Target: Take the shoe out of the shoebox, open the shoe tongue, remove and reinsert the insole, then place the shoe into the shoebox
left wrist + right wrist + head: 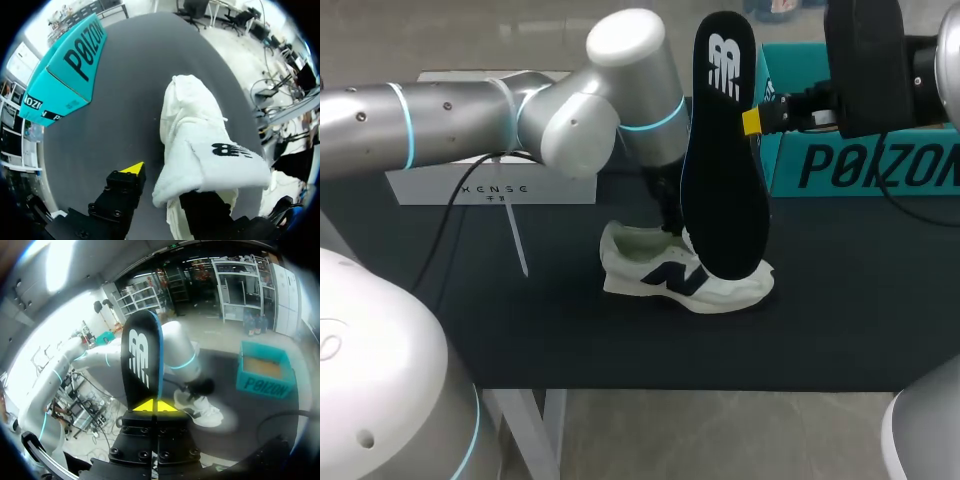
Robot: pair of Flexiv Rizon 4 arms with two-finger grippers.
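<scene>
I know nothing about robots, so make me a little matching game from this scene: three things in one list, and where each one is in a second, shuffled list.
Things:
1. insole
2. shoe
3. shoebox

Places:
A. standing at the far right of the table
B. held upright in the air by the right gripper
C. resting on its sole near the middle of the table

Pairs: 1-B, 2-C, 3-A.
</scene>
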